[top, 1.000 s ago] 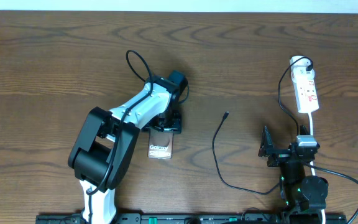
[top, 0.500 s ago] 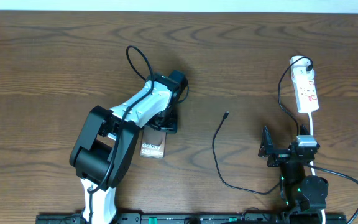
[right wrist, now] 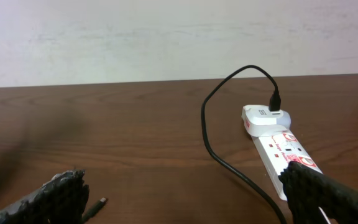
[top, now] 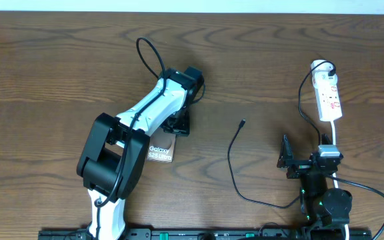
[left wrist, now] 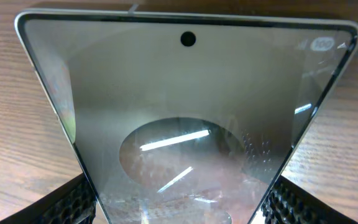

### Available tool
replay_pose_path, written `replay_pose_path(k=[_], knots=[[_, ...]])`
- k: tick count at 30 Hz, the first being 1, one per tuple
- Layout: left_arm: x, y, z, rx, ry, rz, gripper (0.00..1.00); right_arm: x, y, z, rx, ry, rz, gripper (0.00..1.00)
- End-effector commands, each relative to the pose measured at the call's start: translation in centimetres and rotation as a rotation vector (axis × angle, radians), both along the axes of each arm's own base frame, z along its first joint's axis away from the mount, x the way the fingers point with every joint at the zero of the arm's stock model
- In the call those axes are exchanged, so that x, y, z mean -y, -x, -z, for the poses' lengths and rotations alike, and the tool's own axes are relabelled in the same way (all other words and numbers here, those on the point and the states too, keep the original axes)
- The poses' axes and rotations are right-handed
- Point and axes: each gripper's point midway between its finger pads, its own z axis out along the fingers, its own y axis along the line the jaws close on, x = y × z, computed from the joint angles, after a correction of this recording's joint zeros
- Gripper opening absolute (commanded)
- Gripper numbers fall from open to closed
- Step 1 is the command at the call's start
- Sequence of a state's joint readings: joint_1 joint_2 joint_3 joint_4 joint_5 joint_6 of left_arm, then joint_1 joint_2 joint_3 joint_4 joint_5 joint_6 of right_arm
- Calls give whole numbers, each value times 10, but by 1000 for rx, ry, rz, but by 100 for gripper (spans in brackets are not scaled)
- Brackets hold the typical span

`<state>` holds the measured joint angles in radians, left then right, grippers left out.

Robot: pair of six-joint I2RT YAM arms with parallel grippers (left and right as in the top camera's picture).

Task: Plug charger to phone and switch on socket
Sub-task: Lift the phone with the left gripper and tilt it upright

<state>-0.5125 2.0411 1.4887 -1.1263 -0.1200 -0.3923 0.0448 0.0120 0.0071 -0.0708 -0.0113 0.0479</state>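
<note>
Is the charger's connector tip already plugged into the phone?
No, the connector tip lies free on the table, well apart from the phone.

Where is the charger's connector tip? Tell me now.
Overhead, the charger tip lies right of centre, between the phone and the socket, touching neither.

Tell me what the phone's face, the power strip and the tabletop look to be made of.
The phone: glossy glass face, going by the sharp reflected light streaks; silvery rim looks like metal, perhaps painted plastic. The power strip: smooth white moulded plastic, slight sheen. The tabletop: brown wood grain, matte; solid wood or laminate, cannot tell.
</note>
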Motion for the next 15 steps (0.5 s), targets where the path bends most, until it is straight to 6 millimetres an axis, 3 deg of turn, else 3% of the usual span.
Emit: replay_pose_path(k=[1, 15], knots=[[7, -9, -16, 34, -13, 30, 33, -5, 1, 1, 1, 8, -22, 99], [32, 2, -24, -7, 76, 41, 33, -5, 1, 1, 1, 8, -21, 99]])
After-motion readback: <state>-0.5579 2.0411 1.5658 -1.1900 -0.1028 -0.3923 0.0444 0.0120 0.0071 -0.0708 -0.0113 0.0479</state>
